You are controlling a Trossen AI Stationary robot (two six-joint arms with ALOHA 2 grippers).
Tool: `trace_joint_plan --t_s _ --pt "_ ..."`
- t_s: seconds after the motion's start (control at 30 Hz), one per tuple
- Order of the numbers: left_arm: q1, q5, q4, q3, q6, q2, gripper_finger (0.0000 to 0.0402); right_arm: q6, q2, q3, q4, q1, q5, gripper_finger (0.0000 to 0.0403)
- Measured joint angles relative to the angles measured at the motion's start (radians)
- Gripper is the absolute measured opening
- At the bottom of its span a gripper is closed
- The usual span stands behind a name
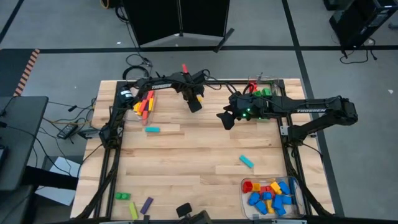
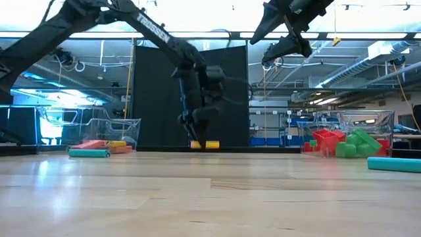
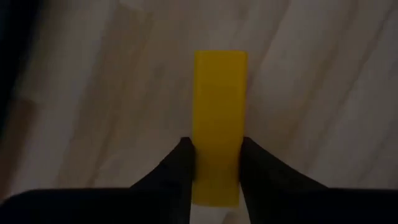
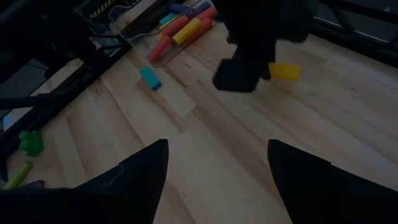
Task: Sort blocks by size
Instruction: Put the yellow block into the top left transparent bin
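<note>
Yellow block (image 3: 217,143) between left hand (image 3: 217,163) fingers

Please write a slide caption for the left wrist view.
Left gripper fingers close on a yellow block above the wooden table.

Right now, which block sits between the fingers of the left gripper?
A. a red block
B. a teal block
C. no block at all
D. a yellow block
D. The left wrist view shows the left gripper closed on the sides of a yellow block, down at the wooden table; the low view shows the same yellow block at its tips.
</note>
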Motion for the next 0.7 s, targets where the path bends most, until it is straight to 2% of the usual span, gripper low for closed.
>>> trace_joint_plan --t_s 0.37,0.7 --pt "0.007 0.044 -0.089 0.004 -0.077 -0.207 0.0103 -0.010 0.000 0.000 -0.013 0.000 0.000 0.0284" --pt "0.135 0.085 -0.216 -0.027 -0.149 -0.426 0.0103 -0.022 0.000 0.000 -0.021 -0.011 0.000 0.0284"
